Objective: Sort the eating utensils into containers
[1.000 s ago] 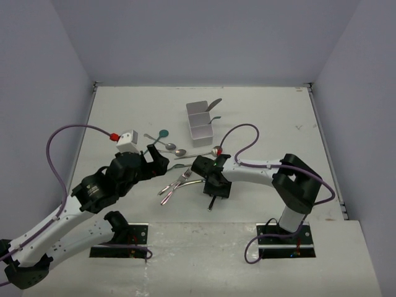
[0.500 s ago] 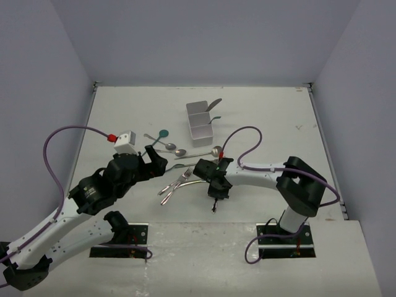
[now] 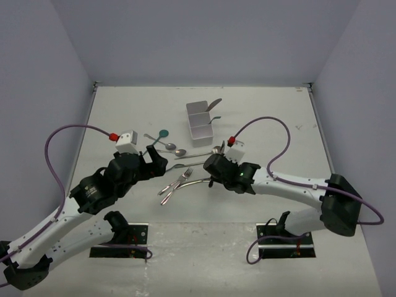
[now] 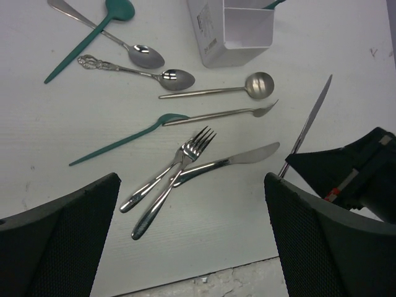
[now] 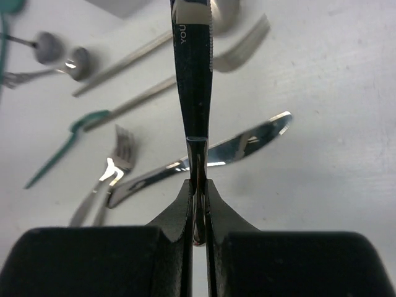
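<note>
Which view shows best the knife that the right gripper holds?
The right wrist view: the knife stands large and sharp, pinched in the right gripper. The left wrist view shows its length, but thin; the top view, hardly at all.

I work on a matte white surface (image 3: 124, 111) boxed in by plain, pale lavender-grey walls: a back wall (image 3: 198, 37), a left wall (image 3: 37, 93) and a right wall (image 3: 365, 80). The light is soft and even, and shadows are faint. Along the near edge runs a rougher, mottled white strip (image 3: 204, 260). A few small dark scuffs (image 3: 299, 127) mark the far right side.
</note>
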You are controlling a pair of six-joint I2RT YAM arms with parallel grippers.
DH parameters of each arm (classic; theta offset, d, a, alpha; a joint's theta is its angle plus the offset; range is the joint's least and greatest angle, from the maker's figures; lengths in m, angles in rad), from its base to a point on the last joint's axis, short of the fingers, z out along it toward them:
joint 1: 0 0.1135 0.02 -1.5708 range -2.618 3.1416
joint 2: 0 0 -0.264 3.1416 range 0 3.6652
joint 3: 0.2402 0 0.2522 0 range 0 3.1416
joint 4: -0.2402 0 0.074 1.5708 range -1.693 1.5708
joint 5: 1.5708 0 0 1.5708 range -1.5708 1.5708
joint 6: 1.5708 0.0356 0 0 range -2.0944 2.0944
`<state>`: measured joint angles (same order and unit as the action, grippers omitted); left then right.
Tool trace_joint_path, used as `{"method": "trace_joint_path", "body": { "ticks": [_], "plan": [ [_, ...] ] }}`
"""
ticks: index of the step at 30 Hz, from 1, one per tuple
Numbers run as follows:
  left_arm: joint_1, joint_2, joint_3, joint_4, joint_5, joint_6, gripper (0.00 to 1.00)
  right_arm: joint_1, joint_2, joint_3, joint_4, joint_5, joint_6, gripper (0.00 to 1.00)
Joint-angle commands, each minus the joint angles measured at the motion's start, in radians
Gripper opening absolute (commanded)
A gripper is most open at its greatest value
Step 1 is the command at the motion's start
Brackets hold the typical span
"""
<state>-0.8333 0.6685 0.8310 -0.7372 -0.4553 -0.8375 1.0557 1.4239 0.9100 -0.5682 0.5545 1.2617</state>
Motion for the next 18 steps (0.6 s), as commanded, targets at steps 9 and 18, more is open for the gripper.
{"method": "trace_joint_path", "body": {
  "ticks": [9, 18],
  "plan": [
    [-0.003, 0.016, 0.023, 0.102, -0.034, 0.081, 1.00, -0.187, 0.070, 0.177, 0.630, 0.236, -0.537, 0.00],
    [-0.003, 0.023, 0.016, 0.117, -0.062, 0.078, 1.00, -0.295, 0.357, 0.562, 0.840, 0.200, -0.789, 0.00]
  ]
}}
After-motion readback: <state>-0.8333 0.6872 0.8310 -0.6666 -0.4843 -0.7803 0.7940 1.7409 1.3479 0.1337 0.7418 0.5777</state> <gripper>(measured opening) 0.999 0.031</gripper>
